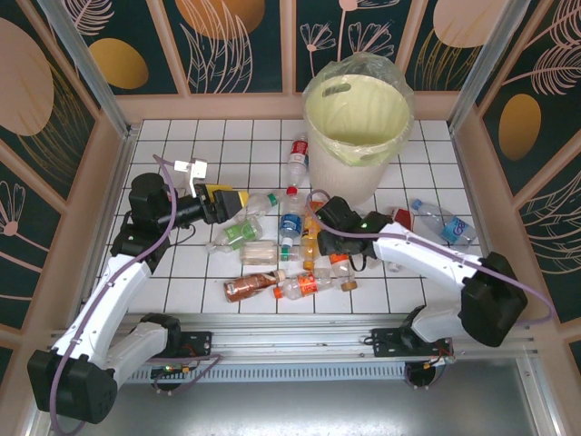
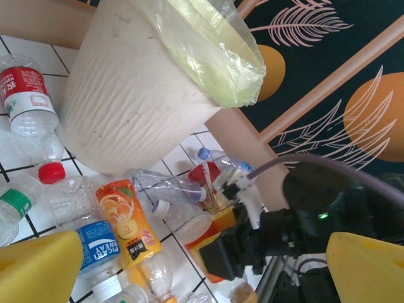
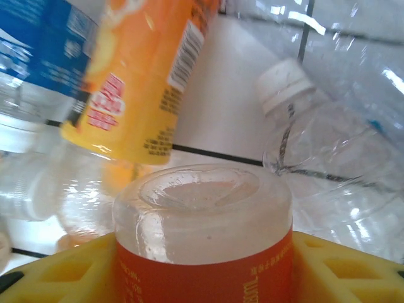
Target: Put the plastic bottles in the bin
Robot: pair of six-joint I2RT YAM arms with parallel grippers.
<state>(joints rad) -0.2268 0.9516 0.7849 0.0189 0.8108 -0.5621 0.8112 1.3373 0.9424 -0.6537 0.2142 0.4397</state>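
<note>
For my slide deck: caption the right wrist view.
Right end effector grips an orange-labelled bottle, other bottles lying on white tiles behind.

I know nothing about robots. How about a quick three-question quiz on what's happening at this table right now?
1. True or false: the left end effector is gripping a bottle.
2. The right end effector is closed on a bottle. Its label is: A) blue, B) orange, C) green.
3. Fill in: the bin is lined with a clear ______.

Key
1. False: it is open with nothing between its fingers.
2. B.
3. plastic bag.
</note>
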